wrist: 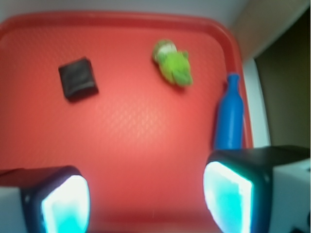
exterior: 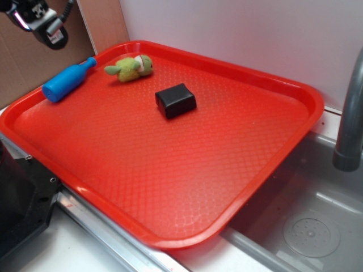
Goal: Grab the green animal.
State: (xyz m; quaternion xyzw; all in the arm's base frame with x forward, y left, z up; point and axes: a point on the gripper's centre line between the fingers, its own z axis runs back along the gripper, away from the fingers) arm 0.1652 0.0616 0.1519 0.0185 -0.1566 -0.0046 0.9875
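Observation:
The green animal [exterior: 131, 67] is a small yellow-green plush with a darker green head and a white-red patch. It lies on the red tray [exterior: 170, 187] near its far left corner. In the wrist view it [wrist: 173, 64] lies at the upper middle. My gripper [exterior: 39, 20] hangs high at the top left, above and left of the tray, well apart from the toy. In the wrist view the gripper [wrist: 146, 201] is open and empty, its two pads wide apart over bare tray.
A blue plastic bottle [exterior: 67, 80] lies along the tray's left rim, next to the toy; it also shows in the wrist view [wrist: 230, 116]. A black block [exterior: 176, 100] sits mid-tray, also in the wrist view [wrist: 77, 77]. A grey faucet pipe [exterior: 350, 113] and sink [exterior: 312, 226] are on the right.

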